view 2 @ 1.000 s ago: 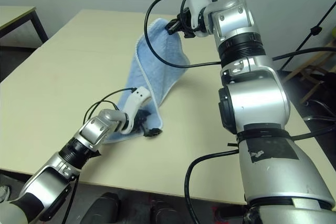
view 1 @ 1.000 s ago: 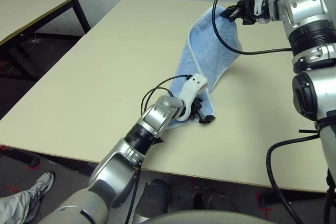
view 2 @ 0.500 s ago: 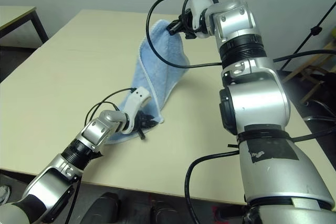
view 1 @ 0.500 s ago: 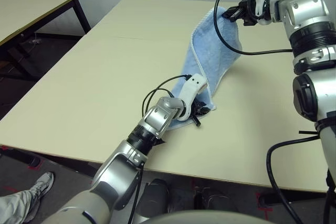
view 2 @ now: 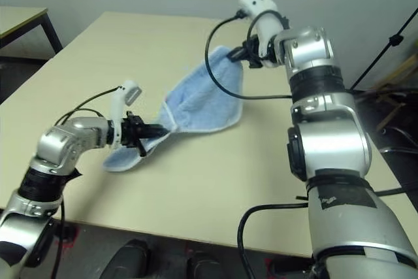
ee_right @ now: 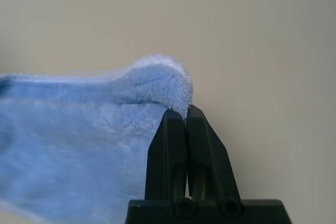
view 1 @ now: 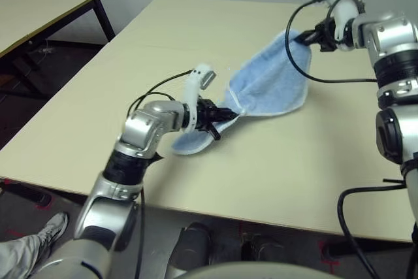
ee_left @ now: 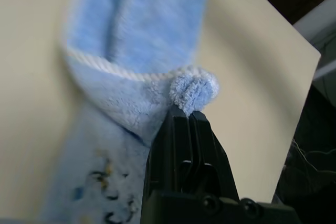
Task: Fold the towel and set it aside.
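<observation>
Jaws clamped on the left arm, the black two-fingered left gripper (ee_left: 190, 113) pinching a bunched edge of the light blue terry towel with white stitched trim (view 1: 271, 86), over the nearer part of the pale cream desk (view 1: 130, 129)! Dark embroidery (ee_left: 107, 182) shows beside them. Farther out, the black two-fingered right gripper (ee_right: 186, 111) has its jaws closed on another corner, the cloth stretching between the two!

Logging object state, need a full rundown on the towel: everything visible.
The towel is light blue and fluffy-looking, with a white corded edge and a dark motif with an orange fleck. Unevenly bunched, it stretches diagonally over the pale table. The left end effector pinches a bunched edge; the right end effector grips the far end.
</observation>
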`<state>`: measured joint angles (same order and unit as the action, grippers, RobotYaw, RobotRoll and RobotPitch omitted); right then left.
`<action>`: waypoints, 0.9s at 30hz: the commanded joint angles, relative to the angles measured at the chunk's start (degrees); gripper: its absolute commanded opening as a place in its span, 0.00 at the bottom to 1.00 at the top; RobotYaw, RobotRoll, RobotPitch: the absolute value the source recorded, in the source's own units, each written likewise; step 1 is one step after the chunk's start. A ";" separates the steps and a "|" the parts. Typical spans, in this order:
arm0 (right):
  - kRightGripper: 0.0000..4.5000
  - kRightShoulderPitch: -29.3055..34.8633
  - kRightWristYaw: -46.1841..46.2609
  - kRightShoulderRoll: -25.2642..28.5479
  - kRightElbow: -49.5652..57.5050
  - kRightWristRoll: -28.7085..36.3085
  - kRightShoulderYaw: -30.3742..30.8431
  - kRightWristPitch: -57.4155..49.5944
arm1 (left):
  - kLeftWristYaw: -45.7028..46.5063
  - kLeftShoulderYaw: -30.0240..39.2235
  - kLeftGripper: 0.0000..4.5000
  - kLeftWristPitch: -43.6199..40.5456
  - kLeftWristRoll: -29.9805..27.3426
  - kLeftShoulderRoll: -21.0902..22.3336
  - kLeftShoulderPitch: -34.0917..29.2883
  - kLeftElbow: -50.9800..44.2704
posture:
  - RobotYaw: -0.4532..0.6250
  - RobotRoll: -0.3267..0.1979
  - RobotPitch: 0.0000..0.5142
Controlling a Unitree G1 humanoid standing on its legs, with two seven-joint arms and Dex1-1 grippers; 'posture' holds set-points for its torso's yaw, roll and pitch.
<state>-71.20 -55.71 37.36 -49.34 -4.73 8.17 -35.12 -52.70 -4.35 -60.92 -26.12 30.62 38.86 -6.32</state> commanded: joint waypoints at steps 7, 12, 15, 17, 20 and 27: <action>0.00 9.95 -8.93 6.45 14.92 0.95 2.43 -7.11 | -9.95 1.16 0.00 3.42 -2.87 9.68 3.62 10.47 | 0.60 0.62 0.05; 0.00 12.69 -11.11 8.26 18.01 0.94 3.15 -8.11 | -15.24 -1.92 0.00 9.44 -0.61 11.60 5.59 15.29 | 0.58 0.62 0.06; 0.00 12.19 -11.47 8.62 17.97 0.89 3.22 -8.29 | -16.04 -2.09 0.00 9.75 -0.27 11.23 7.39 19.57 | 0.57 0.62 0.07; 0.00 11.89 -11.45 8.85 18.08 0.84 3.19 -8.36 | -17.20 -2.59 0.00 10.62 0.36 11.54 8.03 21.50 | 0.56 0.62 0.07; 0.00 11.44 -11.20 9.11 18.02 0.84 2.98 -8.48 | -17.28 -2.02 0.00 11.61 1.08 11.27 9.39 25.21 | 0.56 0.62 0.08; 0.00 10.39 -9.80 9.13 17.62 0.99 2.31 -8.48 | -19.00 -2.36 0.00 11.45 2.03 11.99 9.28 29.22 | 0.56 0.62 0.09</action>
<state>-59.81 -65.93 45.82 -31.96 -4.18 10.94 -43.14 -70.86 -6.07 -49.77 -25.03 41.82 48.35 22.10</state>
